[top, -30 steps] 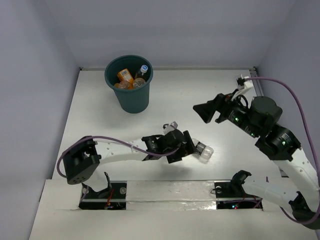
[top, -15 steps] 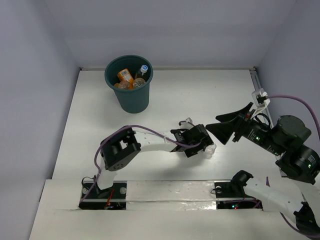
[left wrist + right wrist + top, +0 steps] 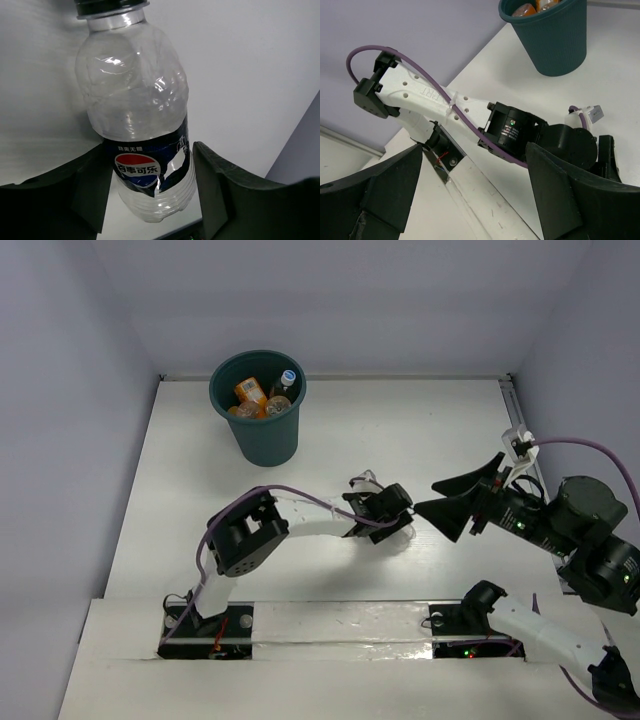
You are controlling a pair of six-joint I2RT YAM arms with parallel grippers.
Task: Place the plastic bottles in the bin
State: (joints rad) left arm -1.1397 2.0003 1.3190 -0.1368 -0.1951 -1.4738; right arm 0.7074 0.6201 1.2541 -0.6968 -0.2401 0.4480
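A clear plastic bottle point(image 3: 135, 100) with a dark blue label and a dark cap lies between the fingers of my left gripper point(image 3: 150, 146), which is shut on its lower body. From above, the left gripper point(image 3: 392, 519) is at mid-table and only a bit of the bottle point(image 3: 405, 531) shows under it. The dark teal bin point(image 3: 265, 440) stands at the far left with orange bottles point(image 3: 250, 392) and a clear one point(image 3: 288, 378) inside. My right gripper point(image 3: 428, 497) is wide open and empty, just right of the left gripper. The bin also shows in the right wrist view point(image 3: 555, 45).
The left arm's elbow point(image 3: 240, 540) is folded near the front rail point(image 3: 340, 625), with its purple cable looping over it. The left arm's wrist point(image 3: 520, 130) fills the middle of the right wrist view. Walls close in the table on the left, back and right.
The left arm folded in and its gripper moved right, then slightly back, with the bottle. The right gripper moved a little toward the front and right, to beside the left gripper.
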